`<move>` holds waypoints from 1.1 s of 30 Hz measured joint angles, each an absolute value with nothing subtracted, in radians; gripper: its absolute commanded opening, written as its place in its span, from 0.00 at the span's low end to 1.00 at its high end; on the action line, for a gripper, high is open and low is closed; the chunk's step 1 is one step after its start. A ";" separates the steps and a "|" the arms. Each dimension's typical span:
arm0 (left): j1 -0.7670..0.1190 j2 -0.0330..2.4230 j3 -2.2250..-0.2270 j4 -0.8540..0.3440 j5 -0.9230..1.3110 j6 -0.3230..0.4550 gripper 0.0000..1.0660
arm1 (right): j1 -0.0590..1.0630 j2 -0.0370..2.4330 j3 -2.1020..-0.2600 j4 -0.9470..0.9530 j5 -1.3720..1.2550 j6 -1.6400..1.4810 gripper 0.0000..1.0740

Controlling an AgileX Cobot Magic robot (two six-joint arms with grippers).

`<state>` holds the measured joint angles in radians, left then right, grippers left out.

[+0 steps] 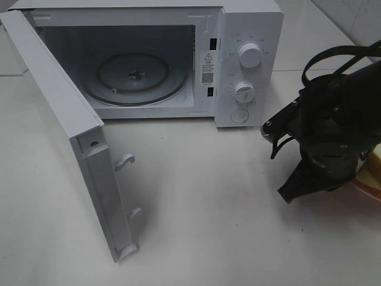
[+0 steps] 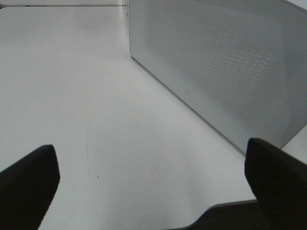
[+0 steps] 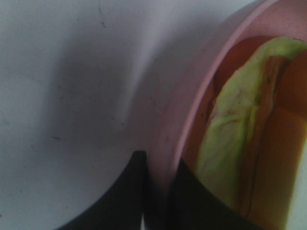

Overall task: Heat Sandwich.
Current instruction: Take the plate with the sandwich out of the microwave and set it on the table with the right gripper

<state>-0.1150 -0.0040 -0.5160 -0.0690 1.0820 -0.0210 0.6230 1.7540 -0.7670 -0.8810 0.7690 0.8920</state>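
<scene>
Half-hidden sandwich (image 3: 240, 139) — right gripper (image 3: 158, 191) clamped on pink plate (image 3: 192, 100) rim, left gripper (image 2: 153, 187) agape

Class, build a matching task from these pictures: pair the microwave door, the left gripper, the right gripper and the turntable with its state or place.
Things:
1. microwave door
2. left gripper
3. right gripper
4. glass turntable

States or places:
A. shut on the pink plate's rim
B. swung open
C. jaws wide apart, holding nothing
D. bare, inside the oven

Pairs: 1-B, 2-C, 3-A, 4-D
</scene>
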 measured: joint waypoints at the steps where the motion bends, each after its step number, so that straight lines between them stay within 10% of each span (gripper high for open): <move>1: -0.115 -0.004 -0.516 -0.069 1.082 -0.021 0.92 | 0.623 1.766 -0.772 -0.881 0.770 0.902 0.04; 21: -0.115 -0.004 -0.516 -0.069 1.082 -0.021 0.92 | 0.623 1.941 -0.782 -0.895 0.764 1.056 0.09; 33: -0.115 -0.004 -0.516 -0.069 1.082 -0.021 0.92 | 0.623 1.920 -0.784 -0.870 0.775 1.016 0.38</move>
